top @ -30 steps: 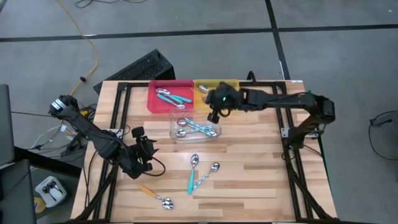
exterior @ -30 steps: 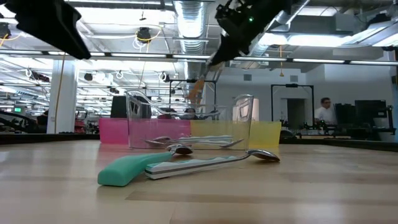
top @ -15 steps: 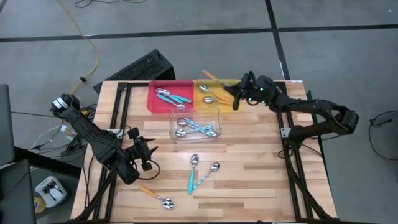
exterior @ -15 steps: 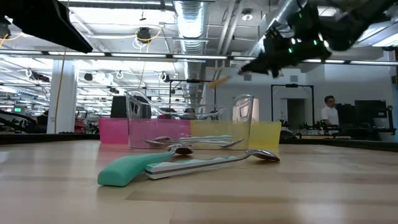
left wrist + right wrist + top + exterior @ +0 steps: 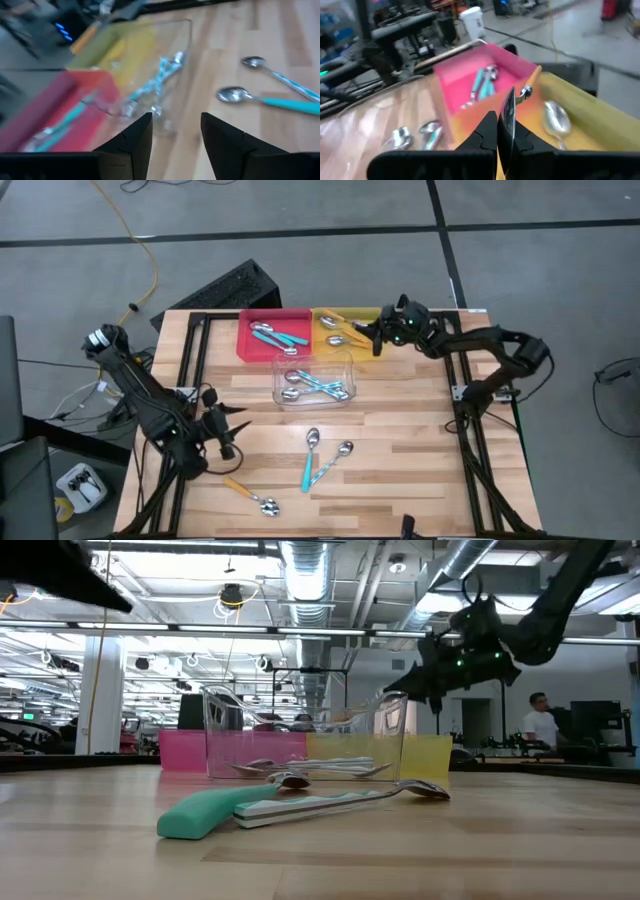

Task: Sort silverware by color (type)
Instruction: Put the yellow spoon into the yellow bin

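Table [image 5: 420, 450] carries 3 trays along its far edge, red tray [image 5: 250, 340], yellow tray [image 5: 325, 338] and clear tray [image 5: 283, 375] just in front, with the near half mostly open wood. Spoon count: 2 teal in red, about 2 orange in yellow, roughly 3 pale blue in clear, 3 loose near the front (teal spoon [image 5: 308, 455], pale blue spoon [image 5: 333, 461], orange spoon [image 5: 252, 494] by the front-left edge). Right gripper [image 5: 378, 339] hangs over the yellow tray's right rim, fingers clamped on an orange-handled spoon [image 5: 526, 87]; left gripper [image 5: 233, 430] hovers over bare wood left of centre, fingers parted and holding nothing.

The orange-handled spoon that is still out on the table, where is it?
In the high view, the orange-handled spoon lies near the table's front left edge, below the left end effector and left of the teal spoon.
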Controlling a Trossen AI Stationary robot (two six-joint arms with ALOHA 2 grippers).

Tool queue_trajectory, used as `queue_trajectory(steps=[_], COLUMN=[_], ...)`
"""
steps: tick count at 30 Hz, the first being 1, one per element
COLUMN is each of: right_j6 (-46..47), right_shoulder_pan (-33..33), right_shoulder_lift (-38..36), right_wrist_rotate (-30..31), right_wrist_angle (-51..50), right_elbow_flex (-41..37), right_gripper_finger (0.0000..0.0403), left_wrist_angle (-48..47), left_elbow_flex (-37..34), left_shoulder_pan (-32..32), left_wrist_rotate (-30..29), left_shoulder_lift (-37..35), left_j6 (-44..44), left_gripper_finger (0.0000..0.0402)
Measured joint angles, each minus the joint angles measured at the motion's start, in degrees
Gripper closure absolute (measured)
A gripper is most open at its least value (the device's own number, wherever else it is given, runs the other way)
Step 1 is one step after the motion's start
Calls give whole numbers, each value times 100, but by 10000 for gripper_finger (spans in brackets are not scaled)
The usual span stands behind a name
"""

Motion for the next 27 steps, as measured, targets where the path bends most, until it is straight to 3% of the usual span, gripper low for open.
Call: queue_trajectory(steps=[4, 10, 13, 20, 27], right_j6=[259, 618, 877, 1454, 1387], right_shoulder_pan=[-65, -99, -109, -135, -159], right_shoulder_lift=[246, 294, 263, 271, 272], right_wrist_rotate=[34, 25, 28, 125, 57], right_wrist_angle=[48, -64, -273, -1299, -1336], right_elbow_flex=[110, 179, 177, 342, 354], right_gripper_finger=[379, 379, 379, 379, 379], left_wrist_angle=[909, 4194, 5195, 5555, 5552], left_elbow_flex=[-603, -1950, -2462, -2787, -2787], left_shoulder_pan=[-85, 365, 739, 1229, 1422], left_wrist_rotate=[582, 2262, 2720, 3134, 3198], left_shoulder_lift=[-895, -2215, -2582, -2849, -2845], left_j6=[319, 2218, 2595, 2726, 2765], left_gripper_finger=[246, 246, 246, 246, 246])
